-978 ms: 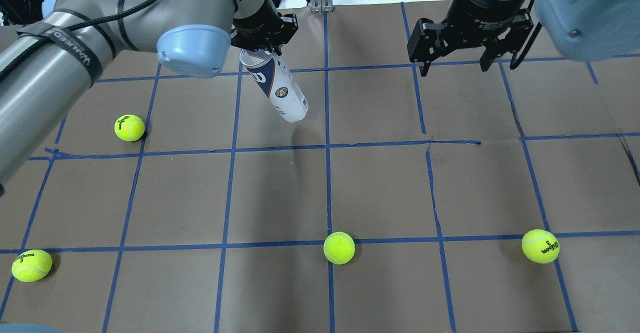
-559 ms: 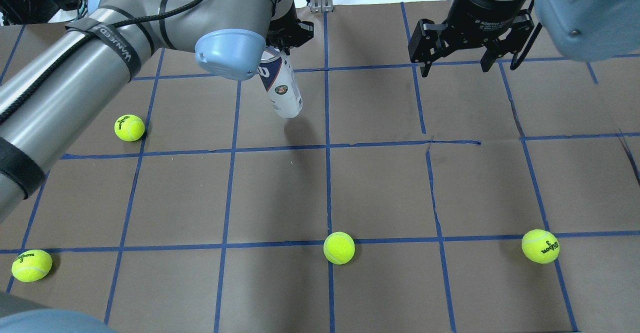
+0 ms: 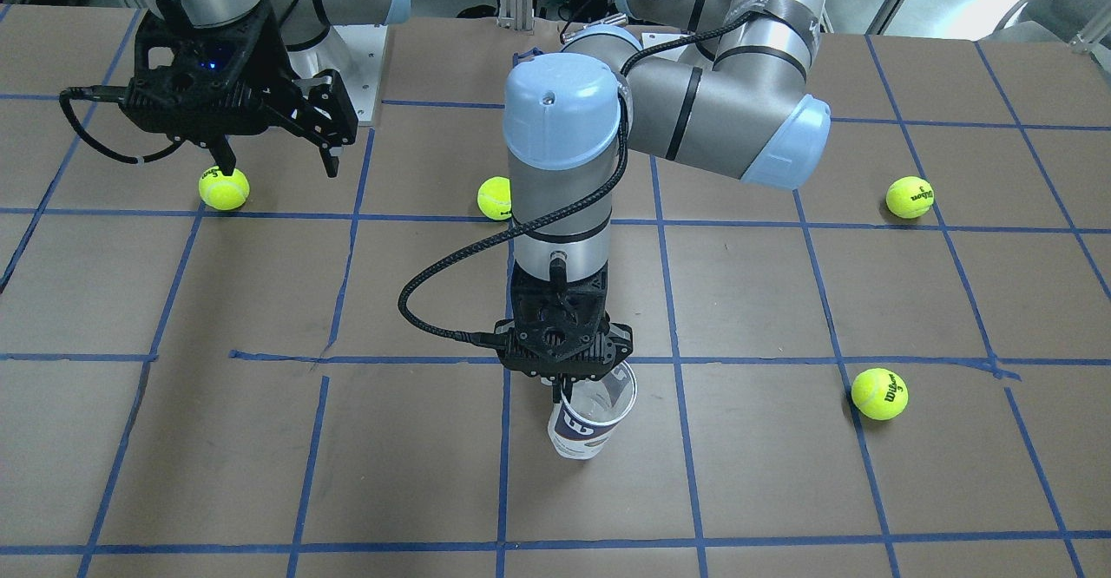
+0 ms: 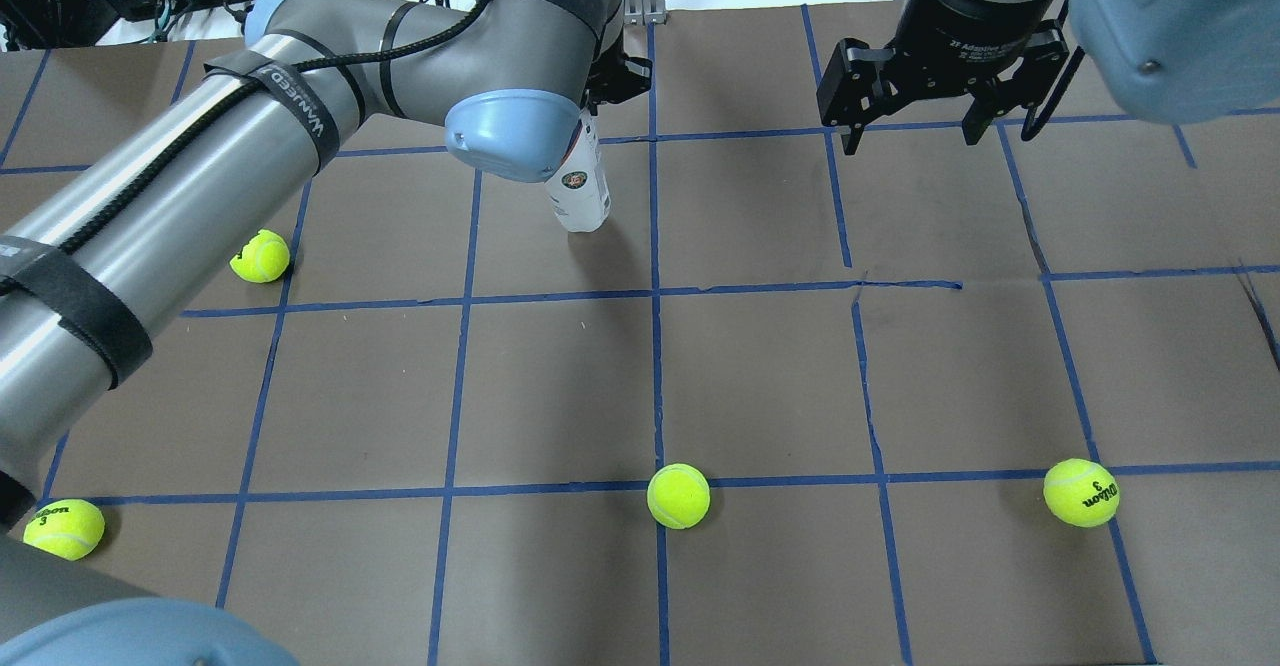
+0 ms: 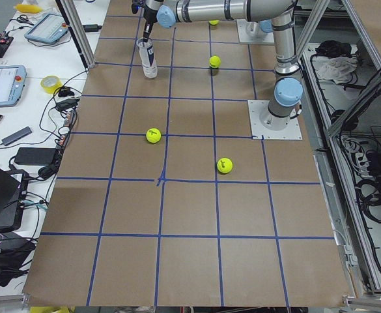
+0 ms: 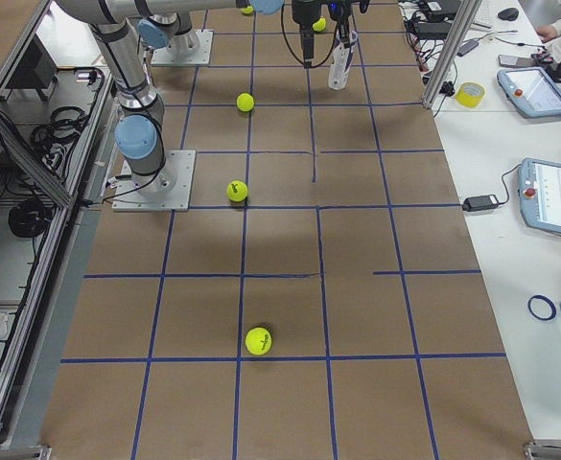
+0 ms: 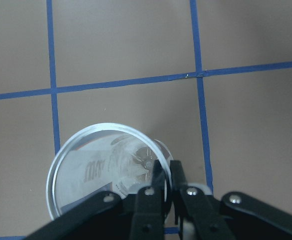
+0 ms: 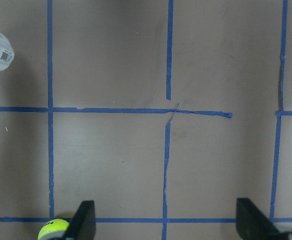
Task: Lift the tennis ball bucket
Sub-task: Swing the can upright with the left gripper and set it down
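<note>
Where it leaned a second ago, the tennis ball bucket point(image 4: 580, 186) is now held nearly upright at the desk's point(image 4: 760, 376) far middle, rim pinched by the left jaws; the right jaws are spread, empty. Lowering is judged underway.

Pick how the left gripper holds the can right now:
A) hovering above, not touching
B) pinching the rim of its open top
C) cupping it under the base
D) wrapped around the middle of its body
B: the left wrist view shows the left gripper shut on the wall of the can at its open rim, one finger inside and one outside.
</note>
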Available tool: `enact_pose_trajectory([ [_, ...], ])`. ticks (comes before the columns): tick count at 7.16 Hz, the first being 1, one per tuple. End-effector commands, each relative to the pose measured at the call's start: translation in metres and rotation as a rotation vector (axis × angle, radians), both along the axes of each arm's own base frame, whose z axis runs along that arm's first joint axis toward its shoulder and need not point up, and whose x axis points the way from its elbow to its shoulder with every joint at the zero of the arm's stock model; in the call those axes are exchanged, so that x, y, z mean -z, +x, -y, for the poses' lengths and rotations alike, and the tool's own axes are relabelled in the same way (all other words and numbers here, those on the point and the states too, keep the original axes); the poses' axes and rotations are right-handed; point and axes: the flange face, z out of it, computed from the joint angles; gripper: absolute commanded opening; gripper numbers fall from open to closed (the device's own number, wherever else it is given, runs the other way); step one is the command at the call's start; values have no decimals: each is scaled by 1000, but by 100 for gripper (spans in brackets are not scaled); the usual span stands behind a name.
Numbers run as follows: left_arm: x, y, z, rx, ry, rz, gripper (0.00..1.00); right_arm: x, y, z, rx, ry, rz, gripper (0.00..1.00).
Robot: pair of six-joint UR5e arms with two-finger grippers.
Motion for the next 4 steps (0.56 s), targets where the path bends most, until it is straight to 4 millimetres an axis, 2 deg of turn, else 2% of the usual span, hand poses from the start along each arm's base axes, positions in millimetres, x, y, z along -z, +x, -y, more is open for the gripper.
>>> enact_pose_trajectory([
  [1, 8, -1, 2, -2, -6, 5, 0, 0, 0, 0, 1, -1, 0, 100],
  [3, 33, 0, 0, -7, -67, -19, 0, 0, 0, 0, -5, -4, 0, 100],
  [4, 33, 1, 1, -12, -92, -13, 83, -1, 0, 0, -2, -6, 2, 100],
])
